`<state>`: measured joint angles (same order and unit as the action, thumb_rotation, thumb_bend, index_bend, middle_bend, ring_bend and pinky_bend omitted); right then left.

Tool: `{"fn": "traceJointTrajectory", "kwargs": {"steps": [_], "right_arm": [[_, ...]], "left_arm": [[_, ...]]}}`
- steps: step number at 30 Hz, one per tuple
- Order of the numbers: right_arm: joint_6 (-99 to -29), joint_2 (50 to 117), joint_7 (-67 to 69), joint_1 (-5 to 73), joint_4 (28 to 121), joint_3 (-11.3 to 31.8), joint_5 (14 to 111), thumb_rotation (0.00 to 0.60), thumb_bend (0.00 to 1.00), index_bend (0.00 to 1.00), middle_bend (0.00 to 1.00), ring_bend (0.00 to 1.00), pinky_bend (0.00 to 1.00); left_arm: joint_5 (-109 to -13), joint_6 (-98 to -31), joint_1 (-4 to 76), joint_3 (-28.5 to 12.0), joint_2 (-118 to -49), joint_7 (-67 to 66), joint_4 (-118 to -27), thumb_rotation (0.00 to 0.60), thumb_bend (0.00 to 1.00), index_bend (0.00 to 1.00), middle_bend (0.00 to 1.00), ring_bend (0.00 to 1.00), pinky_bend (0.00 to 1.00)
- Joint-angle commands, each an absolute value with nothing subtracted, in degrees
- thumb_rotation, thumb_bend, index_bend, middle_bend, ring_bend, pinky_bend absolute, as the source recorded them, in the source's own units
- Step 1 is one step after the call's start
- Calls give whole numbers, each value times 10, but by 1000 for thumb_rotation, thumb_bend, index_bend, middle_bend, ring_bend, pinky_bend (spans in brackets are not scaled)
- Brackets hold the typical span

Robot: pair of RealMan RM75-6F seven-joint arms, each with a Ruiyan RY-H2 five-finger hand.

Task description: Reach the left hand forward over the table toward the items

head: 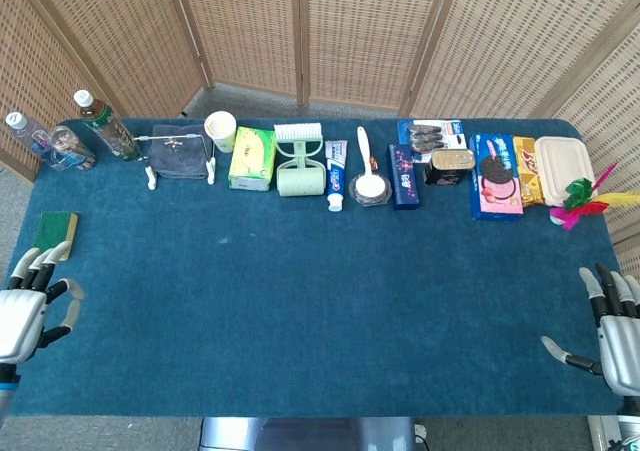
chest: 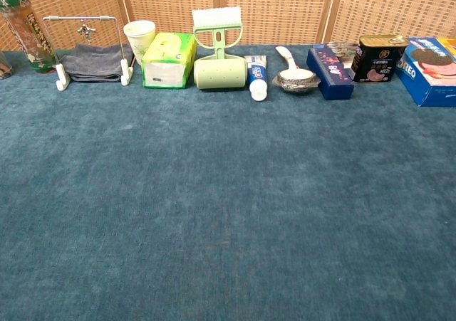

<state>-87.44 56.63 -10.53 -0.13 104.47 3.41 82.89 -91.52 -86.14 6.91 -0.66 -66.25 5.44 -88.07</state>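
A row of items lines the far edge of the blue table (head: pixel 300 301): two bottles (head: pixel 105 126), a grey cloth on a rack (head: pixel 178 151), a paper cup (head: pixel 220 128), a green tissue box (head: pixel 252 157), a lint roller (head: pixel 300 161), toothpaste (head: pixel 336 174), a spoon in a dish (head: pixel 370 183), boxes and a tin (head: pixel 450 166). My left hand (head: pixel 30 306) hovers at the table's near left edge, fingers apart and empty, just below a green-yellow sponge (head: pixel 53 233). My right hand (head: pixel 612 333) is open at the near right edge. Neither hand shows in the chest view.
Wicker screens stand behind the table. A white lunch box (head: pixel 563 169) and a colourful feathered shuttlecock (head: pixel 580 206) lie at the far right. In the chest view the tissue box (chest: pixel 169 59), lint roller (chest: pixel 219 63) and black tin (chest: pixel 380 56) stand along the back.
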Motion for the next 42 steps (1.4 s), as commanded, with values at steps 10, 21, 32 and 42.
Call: {"fn": "traceJointTrajectory", "kwargs": {"steps": [10,21,32,42], "right_arm": [[-873,566,-104,-1,1045,37,822,387,0,54,0,0,0],[-874,567,-109,-1,1046,39,816,383,0,54,0,0,0],[-867,565,-103,3,1041,47,799,382,0,54,0,0,0],[-865,564,-103,3,1043,45,798,382,0,54,0,0,0]], "left_arm": [[-1032,-783,183,2,-674,223,-908,600,478,540,0,0,0],[-1147,-675,345,56,-730,472,-911,600,483,540,0,0,0],[-1144,-583,478,52,-804,547,-910,600,483,540,0,0,0],[-1122,-592,513,63,-820,560,-914,600,484,540,0,0,0]]}}
